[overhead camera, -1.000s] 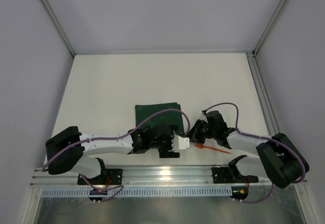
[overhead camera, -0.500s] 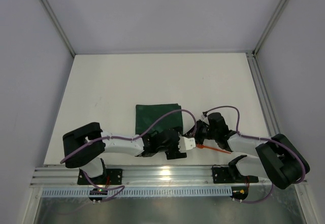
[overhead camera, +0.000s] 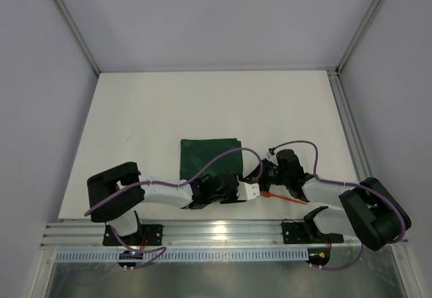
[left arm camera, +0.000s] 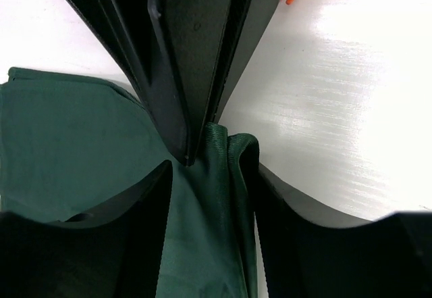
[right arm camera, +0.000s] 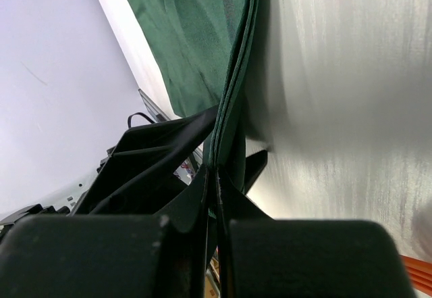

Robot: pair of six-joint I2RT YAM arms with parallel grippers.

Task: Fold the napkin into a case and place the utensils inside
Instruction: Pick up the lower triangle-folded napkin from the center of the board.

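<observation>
- The left arm (overhead camera: 162,191) is reaching low across the near edge of the worktop (overhead camera: 169,109). It is running from its base at the left toward the centre, with the forearm lying almost flat.
- The left end effector (left arm camera: 212,169) is sitting at the napkin's near right corner with its jaws partly apart. They are straddling the raised folded edge of the cloth and are not clamping it.
- The right arm (overhead camera: 331,191) is stretching leftward from its base, also low, so that its wrist is meeting the left wrist almost nose to nose.
- The right end effector (right arm camera: 217,173) is pinching the napkin's layered edge, its jaws pressed together on the cloth. In the left wrist view, its fingers (left arm camera: 182,61) are coming down to a point just ahead of the left jaws.
- The napkin (overhead camera: 209,153), dark green and folded to a smaller rectangle, is lying flat on the worktop just beyond the two wrists. Its near right corner is lifting where it is being gripped.
- The orange utensils (overhead camera: 287,198) are lying on the worktop beside the right wrist, apart from the cloth and outside it.
</observation>
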